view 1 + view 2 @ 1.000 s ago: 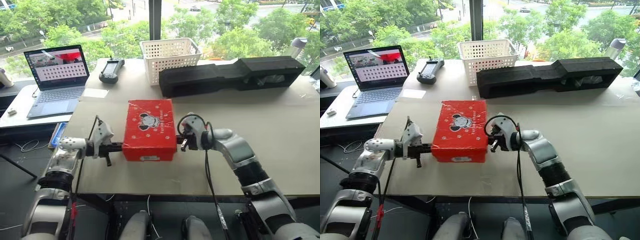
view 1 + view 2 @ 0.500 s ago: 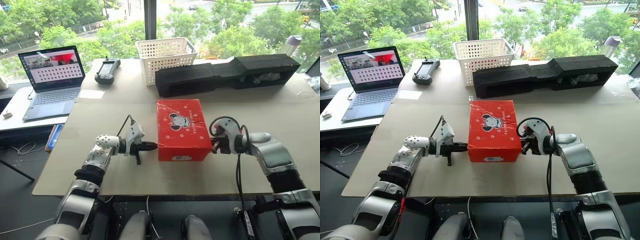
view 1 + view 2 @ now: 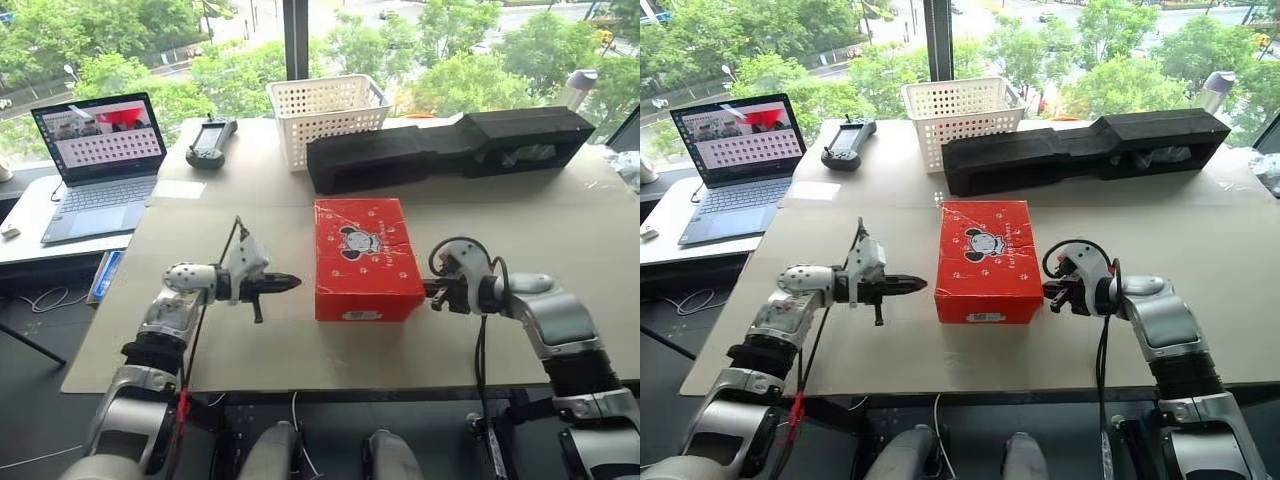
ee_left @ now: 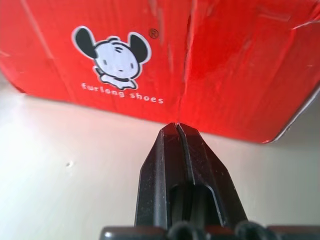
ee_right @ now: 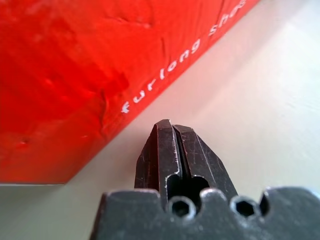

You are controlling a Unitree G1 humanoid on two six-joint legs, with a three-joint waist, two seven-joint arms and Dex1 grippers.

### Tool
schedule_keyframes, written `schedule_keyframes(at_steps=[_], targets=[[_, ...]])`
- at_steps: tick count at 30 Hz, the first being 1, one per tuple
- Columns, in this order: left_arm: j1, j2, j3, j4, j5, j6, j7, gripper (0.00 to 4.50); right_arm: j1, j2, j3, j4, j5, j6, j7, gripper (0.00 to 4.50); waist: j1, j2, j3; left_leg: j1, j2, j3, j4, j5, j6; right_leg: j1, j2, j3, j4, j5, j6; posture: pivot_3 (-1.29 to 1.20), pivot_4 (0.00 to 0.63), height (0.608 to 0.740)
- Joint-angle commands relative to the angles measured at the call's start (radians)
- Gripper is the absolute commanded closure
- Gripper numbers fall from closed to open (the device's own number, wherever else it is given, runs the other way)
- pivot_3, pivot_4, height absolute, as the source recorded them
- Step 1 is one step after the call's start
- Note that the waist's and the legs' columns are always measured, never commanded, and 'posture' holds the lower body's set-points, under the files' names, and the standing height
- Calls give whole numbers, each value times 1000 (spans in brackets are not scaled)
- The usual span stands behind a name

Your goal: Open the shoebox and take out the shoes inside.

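The red shoebox (image 3: 365,258) lies on the table with its lid closed, the cartoon mouse on top. The shoes are hidden inside it. My left gripper (image 3: 292,282) is shut and points level at the box's left side, a short gap away. In the left wrist view its closed fingertips (image 4: 177,126) aim at the shoebox's (image 4: 200,60) side, under the mouse print. My right gripper (image 3: 430,293) is shut too, just off the lower right side of the box. The right wrist view shows its fingertips (image 5: 170,125) a little clear of the shoebox's (image 5: 65,75) red wall.
Behind the box stand a white plastic basket (image 3: 325,115) and a long black foam block (image 3: 450,145). A handheld controller (image 3: 208,143) and an open laptop (image 3: 95,160) sit at the far left. The table's front edge (image 3: 330,375) runs close below the box.
The shoebox has slid to the right across the table between the two shut grippers. The left gripper has since come off the box's left side, leaving a gap. The camera view shifted as well.
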Motion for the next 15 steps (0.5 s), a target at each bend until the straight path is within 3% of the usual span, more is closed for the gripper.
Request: schedule_keyframes(at_steps=[1,10,15], targets=[[64,53,41,-199,-101,118,-25,4500,-62,-9,-22,31,7,-45,12,4423,0,0,0,0,0,0,0,0,0,0,0,0,0,0,0,0,150,731],[261,320,295,-617,-499,591,-56,4500,-154,-6,-25,154,51,-92,136,4423,-12,0,1,0,2,0,-1,0,-1,-5,2,2,-1,0,-1,0,150,731],[381,374,470,-751,-689,754,10,4500,-214,11,-56,211,91,-72,167,4423,-14,1,1,0,2,0,0,-3,-5,-5,2,3,-1,-1,-1,0,150,731]])
